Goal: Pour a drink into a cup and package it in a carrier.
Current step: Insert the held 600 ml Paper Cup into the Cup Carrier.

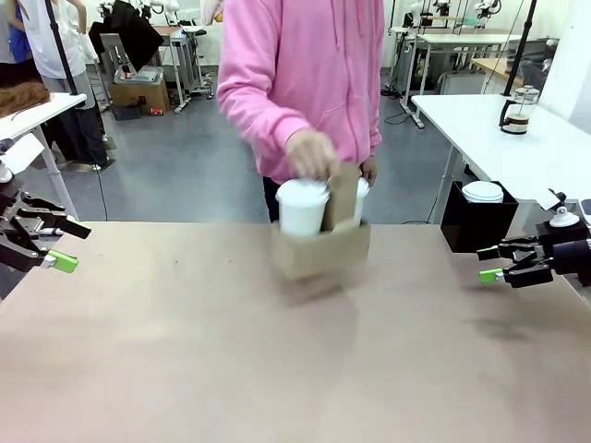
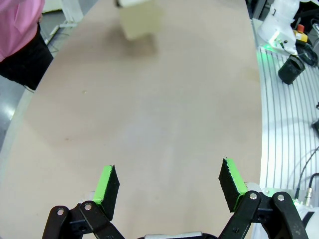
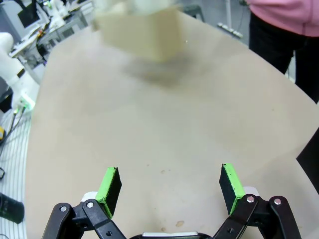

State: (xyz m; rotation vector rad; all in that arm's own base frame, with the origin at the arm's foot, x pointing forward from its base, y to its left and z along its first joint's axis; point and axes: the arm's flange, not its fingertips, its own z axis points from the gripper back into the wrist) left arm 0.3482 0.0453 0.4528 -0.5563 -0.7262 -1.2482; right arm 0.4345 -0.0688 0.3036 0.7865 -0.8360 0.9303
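Both my grippers hang wide apart and empty, the left gripper (image 1: 57,244) and right gripper (image 1: 491,262) at opposite table edges. Straight ahead between them, about equally far from each, a person's hand (image 1: 312,153) holds the brown cardboard carrier (image 1: 321,249), blurred, upright, with a lidded white paper cup (image 1: 302,207) inside.

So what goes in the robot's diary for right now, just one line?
person's hand: holding carrier with lidded cup | left gripper: open, empty | right gripper: open, empty
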